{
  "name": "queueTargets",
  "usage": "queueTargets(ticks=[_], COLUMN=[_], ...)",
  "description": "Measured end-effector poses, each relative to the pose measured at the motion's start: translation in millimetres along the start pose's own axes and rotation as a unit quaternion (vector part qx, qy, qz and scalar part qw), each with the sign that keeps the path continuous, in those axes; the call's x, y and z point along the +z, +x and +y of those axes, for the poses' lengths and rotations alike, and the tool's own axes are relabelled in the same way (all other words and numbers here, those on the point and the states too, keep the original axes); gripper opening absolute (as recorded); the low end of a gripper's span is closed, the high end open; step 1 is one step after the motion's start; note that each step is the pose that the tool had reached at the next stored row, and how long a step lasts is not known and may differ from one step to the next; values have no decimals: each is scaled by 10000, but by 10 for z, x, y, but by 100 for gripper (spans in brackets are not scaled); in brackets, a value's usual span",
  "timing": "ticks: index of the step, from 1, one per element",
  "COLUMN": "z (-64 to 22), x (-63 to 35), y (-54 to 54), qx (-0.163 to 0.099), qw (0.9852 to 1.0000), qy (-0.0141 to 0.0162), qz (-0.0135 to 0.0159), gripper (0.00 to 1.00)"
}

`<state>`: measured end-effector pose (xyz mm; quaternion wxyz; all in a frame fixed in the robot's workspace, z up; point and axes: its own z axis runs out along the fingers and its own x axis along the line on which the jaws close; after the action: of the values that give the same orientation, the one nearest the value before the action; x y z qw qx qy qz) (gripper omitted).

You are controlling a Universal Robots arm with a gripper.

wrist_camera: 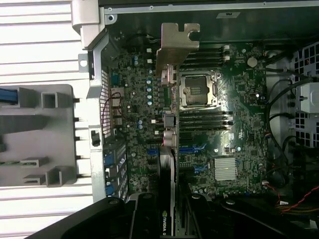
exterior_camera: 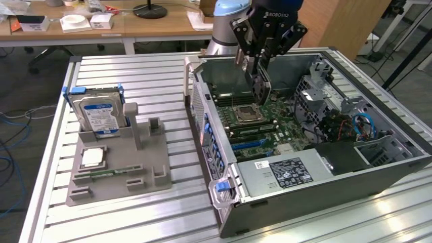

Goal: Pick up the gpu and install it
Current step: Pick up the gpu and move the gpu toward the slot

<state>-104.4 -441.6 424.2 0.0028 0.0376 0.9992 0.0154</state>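
Gripper point(exterior_camera: 256, 63) point(wrist_camera: 169, 221) is clamped narrowly on the gpu point(exterior_camera: 262, 86) point(wrist_camera: 168, 169), its fingers pressing the card's two faces near the upper edge. The card hangs straight down from the fingers, on edge, inside the open case point(exterior_camera: 223, 202). Seen from the wrist, its silver bracket point(wrist_camera: 177, 42) is at the end farthest from the fingers.

Directly under the gripper lies the motherboard point(exterior_camera: 273, 129) point(wrist_camera: 239, 99). The card's lower edge is still well above it. The card does not touch the board.

Further below and toward the camera in the exterior view sits the power supply point(exterior_camera: 287, 172).

Well away from the gripper, toward the exterior view's left and outside the case, a grey holder point(exterior_camera: 145, 167) rests on the table point(exterior_camera: 148, 71). A hard drive point(exterior_camera: 100, 114) stands upright in it, and a memory stick point(exterior_camera: 108, 172) lies in a slot nearer the camera.
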Motion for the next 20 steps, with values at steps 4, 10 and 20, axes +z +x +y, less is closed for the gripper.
queueTargets(ticks=[4, 10, 20], z=[1, 1, 4], x=[0, 0, 1], y=[-10, -14, -55], qx=[0, 0, 0], qw=[10000, 10000, 10000], qy=[0, 0, 0], qz=[0, 0, 0], gripper=[26, 26, 26])
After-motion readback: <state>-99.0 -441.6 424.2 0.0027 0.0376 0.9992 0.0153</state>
